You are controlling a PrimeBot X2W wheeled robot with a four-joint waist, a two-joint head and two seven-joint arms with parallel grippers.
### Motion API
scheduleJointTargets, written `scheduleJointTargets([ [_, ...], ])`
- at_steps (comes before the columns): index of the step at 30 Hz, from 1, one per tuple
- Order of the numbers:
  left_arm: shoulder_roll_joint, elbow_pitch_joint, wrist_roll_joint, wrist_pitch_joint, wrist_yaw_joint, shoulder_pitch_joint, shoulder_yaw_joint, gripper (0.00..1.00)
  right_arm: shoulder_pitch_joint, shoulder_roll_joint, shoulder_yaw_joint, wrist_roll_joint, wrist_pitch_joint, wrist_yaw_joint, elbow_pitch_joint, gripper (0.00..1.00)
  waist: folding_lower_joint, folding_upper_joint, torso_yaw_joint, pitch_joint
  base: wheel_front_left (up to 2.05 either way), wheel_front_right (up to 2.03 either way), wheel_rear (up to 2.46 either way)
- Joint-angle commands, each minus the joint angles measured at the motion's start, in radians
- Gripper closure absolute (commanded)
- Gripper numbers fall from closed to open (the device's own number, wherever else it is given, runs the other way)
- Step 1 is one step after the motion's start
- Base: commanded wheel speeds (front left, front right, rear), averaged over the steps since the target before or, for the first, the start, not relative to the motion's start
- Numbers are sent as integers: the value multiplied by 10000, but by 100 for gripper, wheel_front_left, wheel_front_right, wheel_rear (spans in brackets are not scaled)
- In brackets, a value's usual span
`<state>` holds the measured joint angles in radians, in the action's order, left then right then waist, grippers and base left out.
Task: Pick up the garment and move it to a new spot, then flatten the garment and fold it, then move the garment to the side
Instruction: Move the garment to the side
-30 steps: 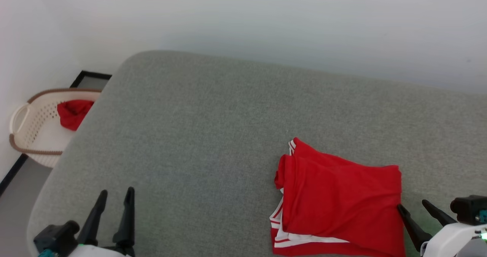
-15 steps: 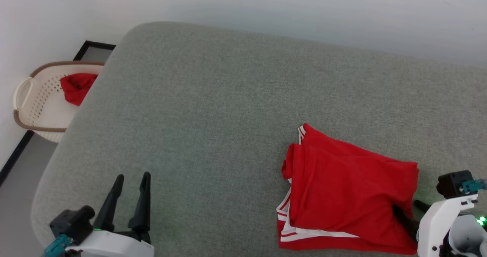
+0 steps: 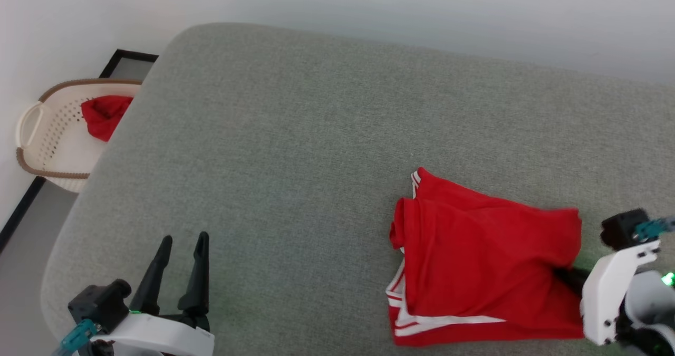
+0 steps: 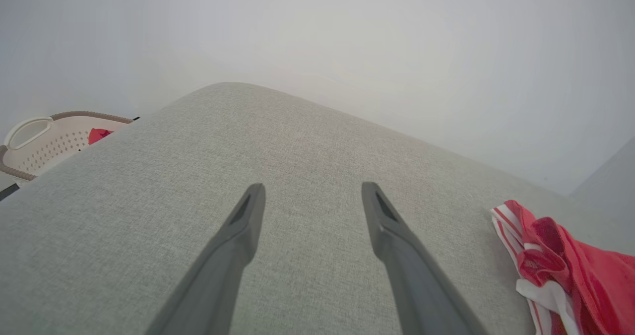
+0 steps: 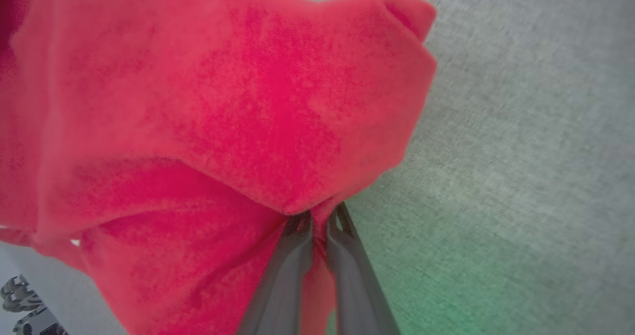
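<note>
White arm shells (image 3: 611,287) carry black wrist blocks (image 3: 622,228) and tapered dark fingers (image 3: 198,277)

Right tool (image 5: 320,217) now tight on garment (image 5: 238,101)

Light was bright, soft and even, shadows faint. The right wrist view was blurred, with a green glow (image 5: 461,295).

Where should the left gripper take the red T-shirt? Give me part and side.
I'd take the T-shirt by its left edge, where the white striped trim stacks in layers. Bring the left gripper in low from the left, along the grey cushion: that edge faces it, and the right gripper pinches the opposite edge.
</note>
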<state>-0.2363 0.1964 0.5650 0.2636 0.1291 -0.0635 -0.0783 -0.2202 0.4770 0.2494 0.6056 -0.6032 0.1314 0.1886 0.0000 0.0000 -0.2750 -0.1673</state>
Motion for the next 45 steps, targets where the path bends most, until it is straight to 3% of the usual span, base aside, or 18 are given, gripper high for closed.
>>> scheduleJointTargets([
  [1,13,-21,34,0,26,-119,-7,0,-204,180,-124,-73,-21,-14,-28,100,0,0,46,7,0,0,0],
  [9,79,-172,-91,-2,26,-228,51,0,-887,923,-503,-237,-100,-12,-283,100,0,0,460,-147,0,0,0],
  [21,53,-372,-158,0,26,-684,-71,0,-1887,2595,-1252,-484,92,-12,-35,100,0,0,1302,-733,0,0,0],
  [33,-66,-521,-221,-2,26,-1037,-201,0,-2670,4579,-1349,-702,556,-12,1125,100,0,0,1856,-1316,0,0,0],
  [45,-24,-615,-201,-2,27,-1302,-357,0,-3414,6082,-958,-1227,1607,-12,2508,100,0,0,1858,-1686,0,0,0],
])
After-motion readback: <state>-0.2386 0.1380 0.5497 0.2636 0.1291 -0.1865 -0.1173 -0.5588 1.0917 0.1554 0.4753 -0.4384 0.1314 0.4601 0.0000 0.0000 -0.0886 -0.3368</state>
